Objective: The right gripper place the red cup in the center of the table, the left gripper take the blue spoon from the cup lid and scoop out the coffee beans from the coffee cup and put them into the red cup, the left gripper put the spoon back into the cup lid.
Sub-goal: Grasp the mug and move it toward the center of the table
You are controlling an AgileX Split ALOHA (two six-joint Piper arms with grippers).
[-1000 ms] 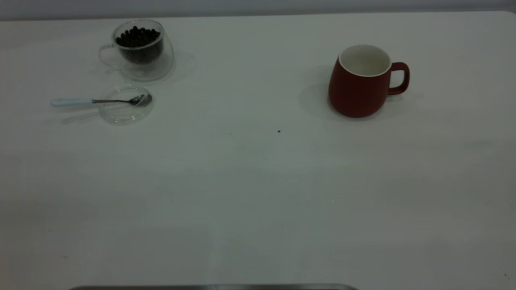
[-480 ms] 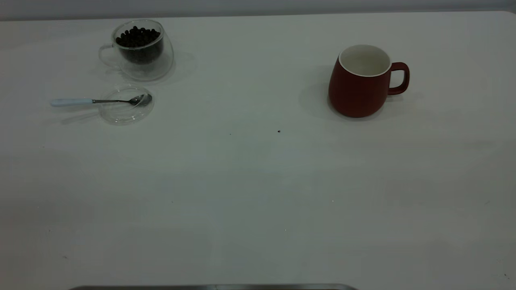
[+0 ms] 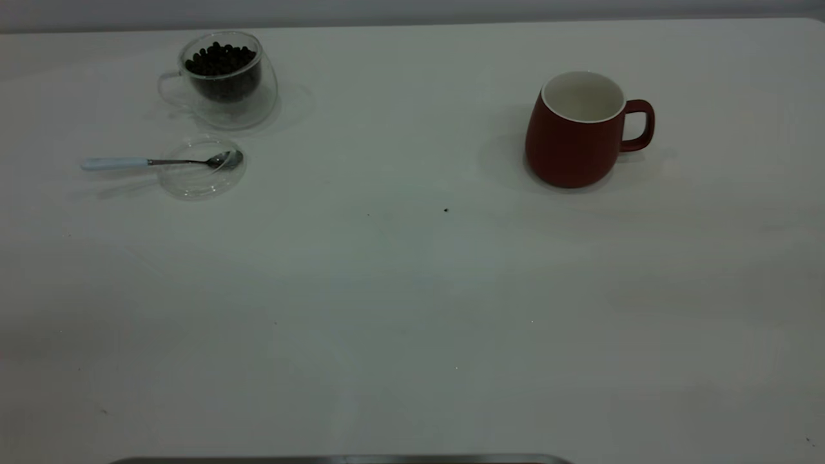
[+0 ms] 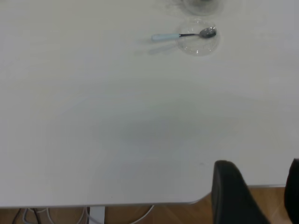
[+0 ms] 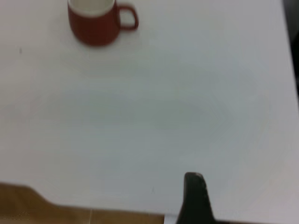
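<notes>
Red cup: untouched, far ahead of right gripper, which is open. Blue spoon: on cup lid, far ahead of spread left gripper. All steps remain.

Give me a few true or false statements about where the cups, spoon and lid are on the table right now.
1. The red cup is empty. True.
2. The blue spoon stands inside the coffee cup. False: its bowl rests on the cup lid.
3. The coffee beans are in the coffee cup. True.
4. The red cup lies tipped over. False: it stands upright.
5. A tool grips the spoon. False: nothing touches it.
</notes>
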